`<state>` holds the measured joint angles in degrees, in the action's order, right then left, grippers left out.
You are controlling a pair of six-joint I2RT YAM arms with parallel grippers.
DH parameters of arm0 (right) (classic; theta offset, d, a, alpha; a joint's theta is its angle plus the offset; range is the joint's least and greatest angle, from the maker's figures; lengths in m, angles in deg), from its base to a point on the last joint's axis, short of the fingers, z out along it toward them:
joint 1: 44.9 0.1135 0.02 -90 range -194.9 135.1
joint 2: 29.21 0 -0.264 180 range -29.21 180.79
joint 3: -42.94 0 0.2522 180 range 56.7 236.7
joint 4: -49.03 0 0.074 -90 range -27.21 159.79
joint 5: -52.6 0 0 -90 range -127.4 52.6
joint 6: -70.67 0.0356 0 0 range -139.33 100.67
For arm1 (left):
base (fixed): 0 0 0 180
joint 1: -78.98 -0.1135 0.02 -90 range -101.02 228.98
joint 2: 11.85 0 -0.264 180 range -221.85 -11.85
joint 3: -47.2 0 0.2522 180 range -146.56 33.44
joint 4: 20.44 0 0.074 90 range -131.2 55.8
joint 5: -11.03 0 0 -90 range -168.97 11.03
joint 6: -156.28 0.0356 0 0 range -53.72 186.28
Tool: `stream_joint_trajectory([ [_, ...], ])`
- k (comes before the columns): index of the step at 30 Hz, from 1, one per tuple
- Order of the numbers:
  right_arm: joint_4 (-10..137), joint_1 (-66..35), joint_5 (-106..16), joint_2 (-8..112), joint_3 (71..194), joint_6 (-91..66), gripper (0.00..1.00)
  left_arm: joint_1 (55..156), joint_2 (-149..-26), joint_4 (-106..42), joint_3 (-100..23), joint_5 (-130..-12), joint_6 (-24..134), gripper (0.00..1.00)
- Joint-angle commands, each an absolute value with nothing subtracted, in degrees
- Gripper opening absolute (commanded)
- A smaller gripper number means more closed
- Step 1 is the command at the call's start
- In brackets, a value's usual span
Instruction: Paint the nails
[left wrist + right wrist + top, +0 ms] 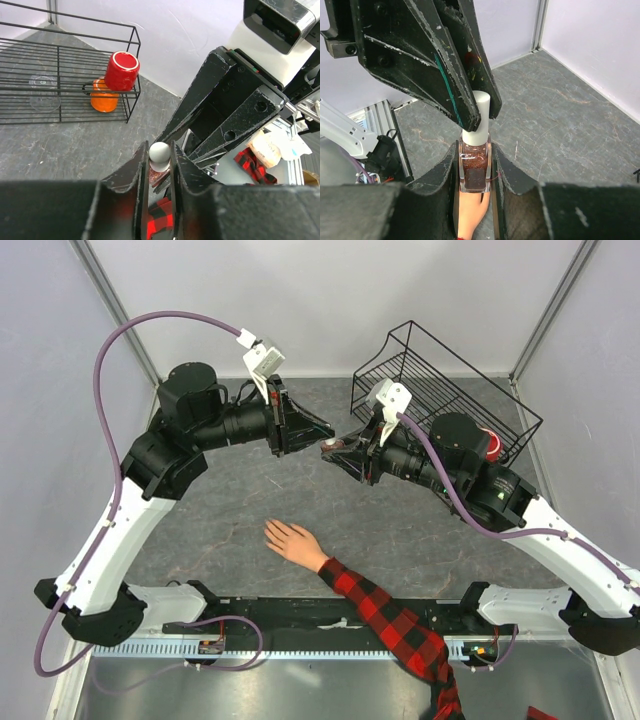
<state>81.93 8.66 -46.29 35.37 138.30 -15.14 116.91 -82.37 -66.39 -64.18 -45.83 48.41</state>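
A pale hand (292, 540) with spread fingers lies palm down on the table, on a red-and-black plaid sleeve (390, 620). Its nails are too small to make out. Above the table's middle my right gripper (338, 453) is shut on a small dark red bottle (475, 167). The bottle's white cap (479, 117) points at my left gripper (322, 430). In the left wrist view both left fingers press against that cap (160, 152). Part of the hand (470, 210) shows below the bottle in the right wrist view.
A black wire basket (440, 380) stands at the back right. It holds a red cup (121, 70), an orange cup (103, 97) and a clear glass (44, 92). Pale walls close in the table on three sides.
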Motion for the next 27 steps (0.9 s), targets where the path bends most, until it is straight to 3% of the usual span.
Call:
stream_joint_trajectory([
  [1,80.1,8.8,-46.0,35.3,140.1,-15.7,0.00,117.4,-83.1,-67.8,-67.1,-45.0,51.4,0.09],
  [4,80.6,8.9,-45.9,35.4,140.0,-15.7,0.07,117.7,-83.1,-68.6,-67.4,-47.1,52.6,0.02],
  [6,80.9,8.9,-45.1,35.2,139.7,-15.8,0.28,117.8,-82.7,-69.4,-67.2,-49.4,53.4,0.02],
  [7,81.1,8.8,-44.6,35.1,139.1,-15.9,0.47,117.9,-82.5,-69.4,-67.1,-52.1,53.6,0.02],
  [9,81.4,8.8,-42.6,34.7,138.4,-15.9,0.65,118.1,-81.9,-69.7,-66.8,-54.7,54.8,0.02],
  [10,81.9,8.8,-41.7,34.5,137.6,-16.0,0.80,118.2,-81.6,-69.6,-66.5,-57.8,55.2,0.02],
  [13,82.7,8.8,-37.7,33.1,134.9,-16.2,0.98,118.4,-80.9,-69.7,-64.9,-65.2,57.2,0.02],
  [20,83.2,8.8,-24.8,27.7,124.3,-12.3,0.98,118.3,-80.6,-64.5,-54.7,-89.3,57.3,0.02],
  [27,82.3,8.8,-22.8,20.6,113.9,-6.0,0.98,118.2,-82.7,-48.8,-41.2,-111.4,53.6,0.02],
])
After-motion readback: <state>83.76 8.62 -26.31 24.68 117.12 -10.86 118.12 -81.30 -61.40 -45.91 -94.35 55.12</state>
